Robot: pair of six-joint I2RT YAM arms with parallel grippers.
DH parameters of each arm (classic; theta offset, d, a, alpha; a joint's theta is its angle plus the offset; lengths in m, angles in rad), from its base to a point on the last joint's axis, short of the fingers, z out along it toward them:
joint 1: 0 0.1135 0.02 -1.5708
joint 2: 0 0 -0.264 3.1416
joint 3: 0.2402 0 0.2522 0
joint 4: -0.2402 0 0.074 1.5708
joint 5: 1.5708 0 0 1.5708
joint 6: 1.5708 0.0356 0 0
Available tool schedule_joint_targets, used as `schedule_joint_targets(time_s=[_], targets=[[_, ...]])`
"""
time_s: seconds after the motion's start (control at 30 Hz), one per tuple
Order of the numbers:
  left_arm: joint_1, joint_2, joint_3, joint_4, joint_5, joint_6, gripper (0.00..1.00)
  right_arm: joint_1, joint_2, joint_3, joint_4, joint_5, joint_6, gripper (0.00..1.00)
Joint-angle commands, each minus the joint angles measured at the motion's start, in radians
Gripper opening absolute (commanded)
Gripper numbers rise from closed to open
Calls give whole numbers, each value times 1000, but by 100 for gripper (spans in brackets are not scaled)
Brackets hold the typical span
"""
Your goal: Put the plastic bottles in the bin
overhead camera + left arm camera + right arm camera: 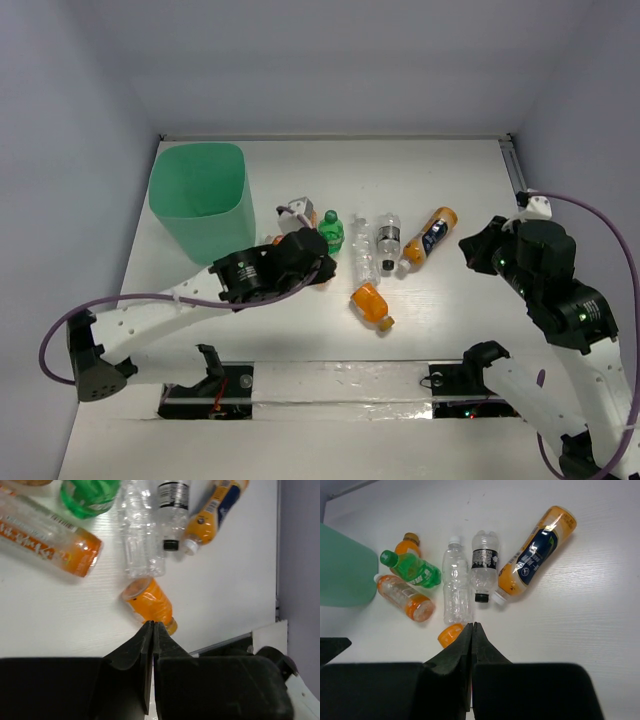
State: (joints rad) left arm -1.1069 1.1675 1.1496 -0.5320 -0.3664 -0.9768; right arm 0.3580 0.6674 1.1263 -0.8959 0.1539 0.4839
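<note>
Several plastic bottles lie in a loose group mid-table. A green one, a clear one, a clear one with a dark label band and an orange one with a dark-blue label lie side by side. A small orange bottle lies nearer me. Another orange bottle lies left of them, under my left arm. The mint-green bin stands at the back left. My left gripper is shut and empty, its tips high above the table. My right gripper is shut and empty, right of the group.
An orange-capped bottle lies behind the green one, near the bin wall. The enclosure walls rise at the back and sides. A metal rail runs along the table's right edge.
</note>
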Motion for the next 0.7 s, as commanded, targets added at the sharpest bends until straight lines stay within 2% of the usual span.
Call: schedule_joint_targets(time_s=[0.0,0.07,0.2,0.23,0.33,0.43,0.67], targets=[[4,-109,-103,-1,-103,-186,0,-14,-12,17,-6,30,-36,0],[4,-140,-200,7,-112,-290,5,-14,-12,1,15,18,-31,0],[41,-141,-292,10,-114,-397,40,-14,-6,-36,54,-46,-27,0],[56,-141,-319,10,-112,-414,57,-14,-3,-48,61,-57,-27,0],[137,-143,-375,52,-101,-430,79,-14,8,-68,98,-115,-27,0],[224,-131,-399,124,-77,-396,86,-14,21,-85,127,-178,-31,0],[310,-5,-386,222,-105,-402,90,-14,44,-83,144,-275,-83,3]])
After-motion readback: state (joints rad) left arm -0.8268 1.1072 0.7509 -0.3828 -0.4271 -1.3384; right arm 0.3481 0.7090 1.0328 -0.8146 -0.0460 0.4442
